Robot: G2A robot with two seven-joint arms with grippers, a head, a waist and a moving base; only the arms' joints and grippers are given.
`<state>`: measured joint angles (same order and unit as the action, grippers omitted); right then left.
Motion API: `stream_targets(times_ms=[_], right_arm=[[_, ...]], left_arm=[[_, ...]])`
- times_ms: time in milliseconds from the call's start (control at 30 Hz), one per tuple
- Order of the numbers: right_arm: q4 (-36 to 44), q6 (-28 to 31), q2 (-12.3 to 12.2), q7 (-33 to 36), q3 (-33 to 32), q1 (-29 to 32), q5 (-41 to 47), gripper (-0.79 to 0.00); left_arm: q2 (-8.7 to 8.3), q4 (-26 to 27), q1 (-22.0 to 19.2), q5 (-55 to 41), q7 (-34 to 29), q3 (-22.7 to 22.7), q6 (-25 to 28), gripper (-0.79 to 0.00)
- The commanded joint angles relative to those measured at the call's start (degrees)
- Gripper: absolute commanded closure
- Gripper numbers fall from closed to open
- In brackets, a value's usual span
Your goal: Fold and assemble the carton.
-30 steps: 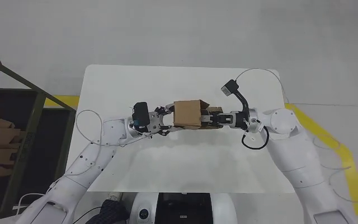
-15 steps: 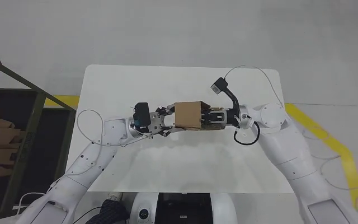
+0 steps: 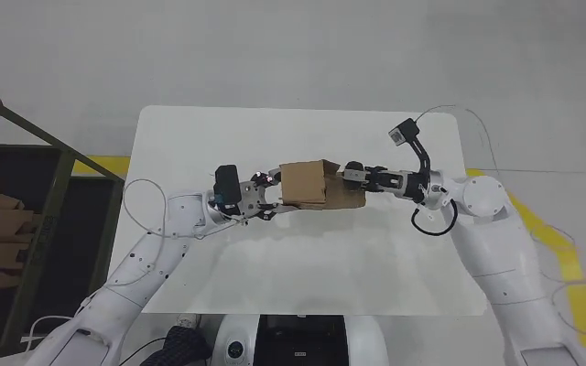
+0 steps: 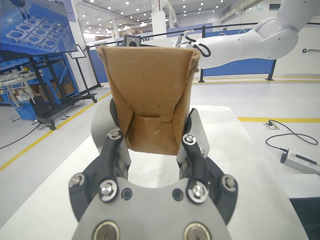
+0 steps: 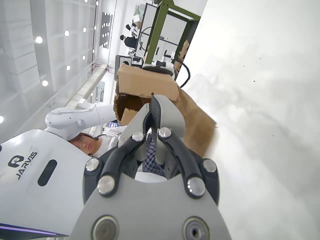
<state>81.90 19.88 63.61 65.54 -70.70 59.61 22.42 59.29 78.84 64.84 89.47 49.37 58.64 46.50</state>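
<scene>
My left hand (image 4: 153, 126) pinches the carton (image 3: 305, 183) over the worktop (image 3: 275, 265) (right hand (image 5: 152, 101), pressed together, sits beside its open end).

The carton (image 3: 305, 183) is hemmed at both ends. My left gripper (image 3: 267, 195) clamps one end, with its arm trailing back towards the near edge of the bench (image 3: 275, 128). My right gripper (image 3: 352, 174), fingers pressed together, noses at the carton's open end beside a jutting flap (image 3: 345, 195). I think it touches the flap, but I can't be sure. On the carton's near side a broad stretch of bench gives room to pass, and a narrower stretch lies beyond the carton.
</scene>
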Motion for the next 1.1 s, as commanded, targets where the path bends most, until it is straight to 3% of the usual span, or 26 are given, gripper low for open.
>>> stream_targets(times_ms=[0,200,667,1067], right_arm=[[0.1,-0.1,-0.1,-1.5,-1.0,0.2,-0.2,0.000],[-2.3,-0.5,0.1,-4.8,-0.5,-2.1,-0.3,0.000],[2.0,-2.5,0.8,0.8,6.4,-3.7,-2.4,0.000],[-0.9,-0.8,1.7,2.0,9.7,-6.1,1.1,0.000]], left_arm=[[-0.03,0.1,0.1,0.2,0.1,0.0,0.1,-0.385],[-0.10,0.8,0.7,1.0,0.1,-0.5,0.7,-0.385],[0.06,0.4,-0.1,0.9,-0.5,-1.2,0.8,-0.388],[-0.01,0.6,0.0,0.8,-0.6,-1.1,0.7,-0.385]])
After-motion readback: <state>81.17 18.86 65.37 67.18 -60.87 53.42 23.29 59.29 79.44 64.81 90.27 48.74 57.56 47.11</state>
